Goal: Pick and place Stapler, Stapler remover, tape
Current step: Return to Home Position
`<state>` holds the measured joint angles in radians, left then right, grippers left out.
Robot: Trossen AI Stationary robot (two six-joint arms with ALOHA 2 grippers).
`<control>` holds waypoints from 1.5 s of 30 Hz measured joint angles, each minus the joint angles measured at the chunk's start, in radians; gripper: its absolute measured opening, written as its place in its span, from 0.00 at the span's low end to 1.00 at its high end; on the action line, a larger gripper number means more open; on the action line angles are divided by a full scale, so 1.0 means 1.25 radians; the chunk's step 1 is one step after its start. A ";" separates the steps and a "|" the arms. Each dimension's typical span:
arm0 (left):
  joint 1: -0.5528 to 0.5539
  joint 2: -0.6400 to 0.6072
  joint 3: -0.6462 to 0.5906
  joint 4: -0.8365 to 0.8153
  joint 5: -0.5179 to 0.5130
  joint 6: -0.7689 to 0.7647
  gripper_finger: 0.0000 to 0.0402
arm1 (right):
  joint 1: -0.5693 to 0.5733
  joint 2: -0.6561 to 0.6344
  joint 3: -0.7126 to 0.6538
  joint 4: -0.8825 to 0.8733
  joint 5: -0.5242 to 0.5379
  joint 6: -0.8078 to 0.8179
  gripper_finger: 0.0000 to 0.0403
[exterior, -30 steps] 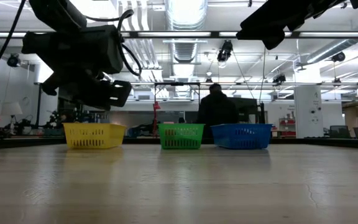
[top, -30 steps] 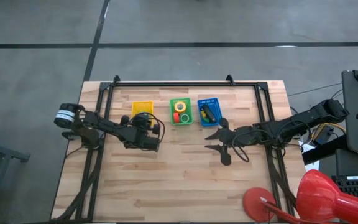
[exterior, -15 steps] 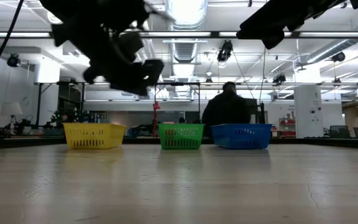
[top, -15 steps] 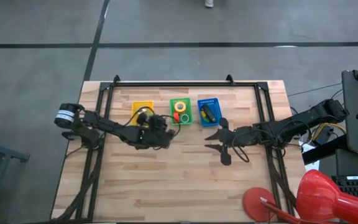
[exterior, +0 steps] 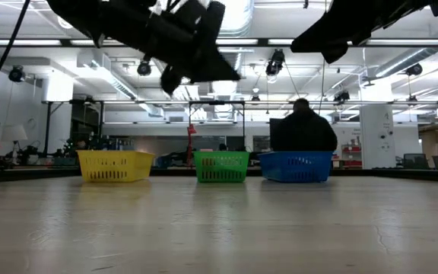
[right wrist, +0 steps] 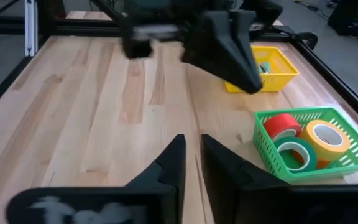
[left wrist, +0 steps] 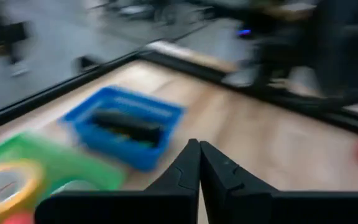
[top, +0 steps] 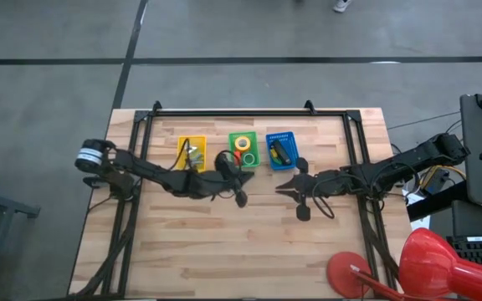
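Hovering shut, left claw (left wrist: pixel 199 144) faces 3 plastic mesh baskets (exterior: pixel 221 169), 3 tape rolls (right wrist: pixel 283 124) in green; right claw (right wrist: pixel 191 142) slightly parted, open wooden tabletop (top: pixel 262 197) btwn.

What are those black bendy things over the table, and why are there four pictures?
They are two robot arms, each ending in a two-finger gripper. One picture looks straight down from above. One looks level across the table. The other two come from little cameras on the arms' wrists.

Three baskets stand on the table. The yellow basket holds small things I can't make out. The green basket holds tape rolls. The blue basket holds the stapler.

The left gripper hovers in front of the green basket, shut and holding nothing. The right gripper hovers near the blue basket, its fingers a little apart, also empty. A person is in the room behind.
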<state>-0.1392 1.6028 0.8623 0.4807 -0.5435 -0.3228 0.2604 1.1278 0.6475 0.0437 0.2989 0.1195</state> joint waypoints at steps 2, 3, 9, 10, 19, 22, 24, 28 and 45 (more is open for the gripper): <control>-0.004 0.007 0.000 0.054 0.068 0.044 0.01 | -0.001 0.000 -0.001 0.000 0.000 0.000 0.06; -0.005 0.012 0.000 0.080 0.093 0.061 0.01 | -0.001 0.000 -0.001 0.000 0.000 0.000 0.04; -0.007 0.033 -0.001 0.188 0.250 0.143 0.02 | -0.005 -0.001 -0.011 0.038 -0.001 -0.022 0.02; -0.007 0.033 -0.001 0.201 0.270 0.157 0.02 | -0.005 -0.004 -0.017 0.054 -0.005 -0.028 0.02; -0.012 -0.032 -0.003 0.179 0.428 0.215 0.02 | -0.020 -0.110 -0.087 0.087 -0.006 -0.065 0.02; -0.012 -0.058 -0.024 0.168 0.428 0.230 0.03 | -0.023 -0.170 -0.111 0.076 -0.009 -0.085 0.02; -0.012 -0.079 -0.045 0.174 0.424 0.235 0.02 | -0.024 -0.207 -0.127 0.071 -0.013 -0.090 0.02; -0.011 -0.134 -0.111 0.189 0.384 0.246 0.01 | -0.028 -0.272 -0.145 0.048 -0.024 -0.099 0.02; -0.011 -0.480 -0.486 0.358 0.215 0.253 0.03 | -0.050 -0.428 -0.191 -0.006 -0.078 -0.133 0.02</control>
<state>-0.1524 1.0026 0.2545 0.9288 -0.2753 -0.0072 0.1979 0.5932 0.4092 0.0364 0.2008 -0.0469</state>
